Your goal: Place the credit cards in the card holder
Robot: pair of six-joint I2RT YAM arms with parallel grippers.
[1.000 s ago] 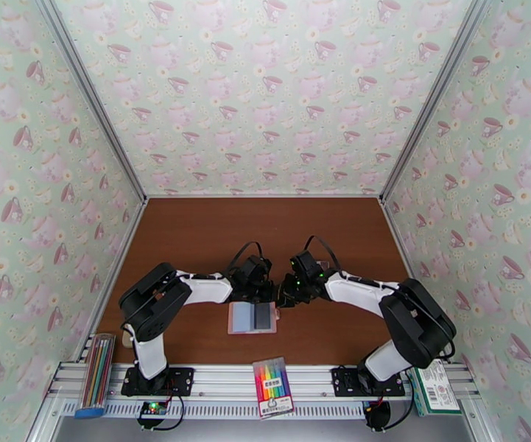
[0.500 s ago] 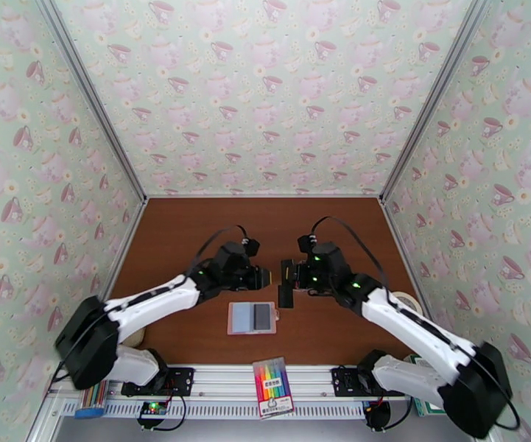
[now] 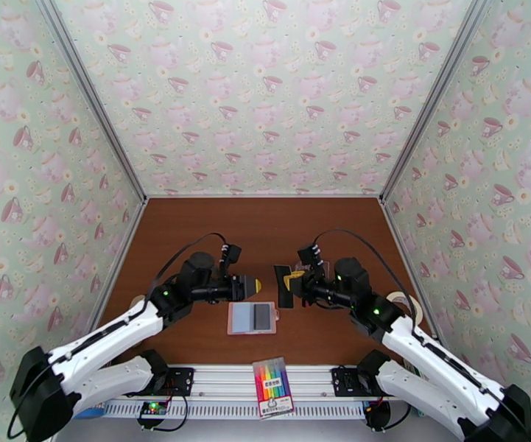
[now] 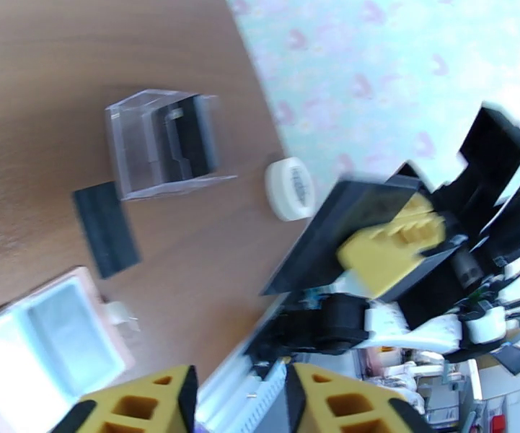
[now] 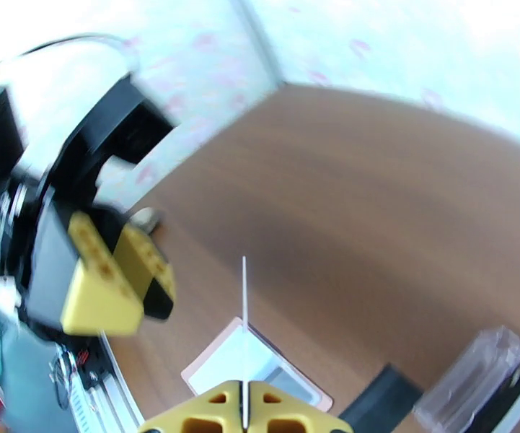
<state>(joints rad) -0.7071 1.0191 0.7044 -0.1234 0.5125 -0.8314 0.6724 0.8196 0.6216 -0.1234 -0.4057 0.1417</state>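
The pink card holder (image 3: 252, 317) lies open on the table, blue-grey inside, with a dark card in its right half. It also shows in the left wrist view (image 4: 43, 348) and the right wrist view (image 5: 252, 366). My right gripper (image 3: 289, 278) (image 5: 245, 409) hovers behind it, shut on a black credit card (image 4: 310, 247), seen edge-on as a thin line (image 5: 244, 312). Another black credit card (image 4: 106, 229) (image 3: 286, 297) lies flat beside the holder. Facing the right gripper, my left gripper (image 3: 252, 286) (image 4: 241, 398) is open and holds nothing.
A clear plastic box (image 4: 162, 142) (image 5: 490, 377) with something dark inside stands just beyond the loose card. A white tape roll (image 4: 292, 187) (image 3: 405, 303) sits to the right. A pack of coloured markers (image 3: 272, 387) rests on the front rail.
Both arms have unfolded, their elbows swinging outward. The grippers have moved apart behind the card holder. The left gripper drew back to the left and opened; the right one still grips its card.
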